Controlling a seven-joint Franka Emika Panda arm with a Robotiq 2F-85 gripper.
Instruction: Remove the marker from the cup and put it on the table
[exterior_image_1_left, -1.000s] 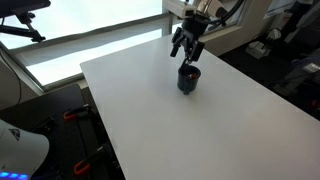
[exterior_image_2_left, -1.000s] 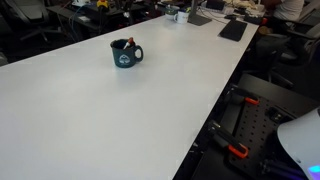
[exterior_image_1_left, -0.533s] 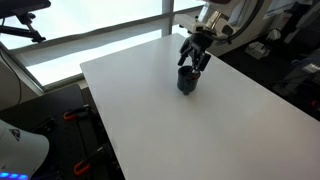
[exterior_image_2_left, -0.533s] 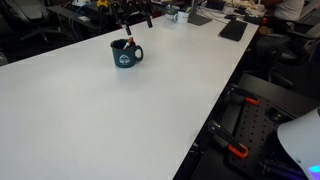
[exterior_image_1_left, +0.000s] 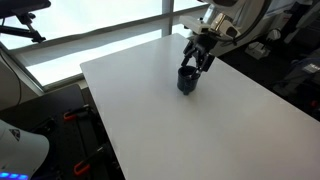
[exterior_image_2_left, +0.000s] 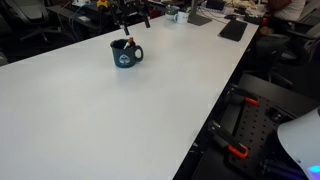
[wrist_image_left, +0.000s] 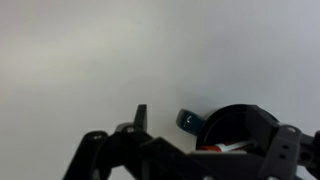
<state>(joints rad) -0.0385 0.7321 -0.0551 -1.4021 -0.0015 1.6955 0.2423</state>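
Exterior view, window side. The large white matte rectangular table (exterior_image_1_left: 170, 130) carries the small dark navy cylindrical cup (exterior_image_1_left: 188, 81), which stands upright near the table's 1 o'clock corner. The black Robotiq gripper (exterior_image_1_left: 199, 65) hangs at 1 o'clock of the cup, just above its rim and tilted toward it. Its prongs look parted and nothing sits between them. From this angle the cup's contents cannot be made out.

Exterior view, along the table. The cup (exterior_image_2_left: 123, 56) stands toward 11 o'clock on the tabletop (exterior_image_2_left: 110, 120), with its handle at 3 o'clock and a pale teal mark on its wall. The thin white marker with an orange-red cap (exterior_image_2_left: 123, 43) stands inside the cup, its tip showing over the rim at 12 o'clock. The gripper (exterior_image_2_left: 131, 16) is at 12 o'clock of the cup, above it and clear of the marker tip.

Wrist view. Bare white table (wrist_image_left: 100, 50) fills the upper frame. The cup (wrist_image_left: 240, 122) appears as a dark round shape at 5 o'clock. One dark finger (wrist_image_left: 140, 116) stands upright at 9 o'clock of the cup, apart from it. A teal patch sits on the cup's 9 o'clock edge. Below it is a small reddish-white spot, too small to identify. No contact between finger and cup is visible.
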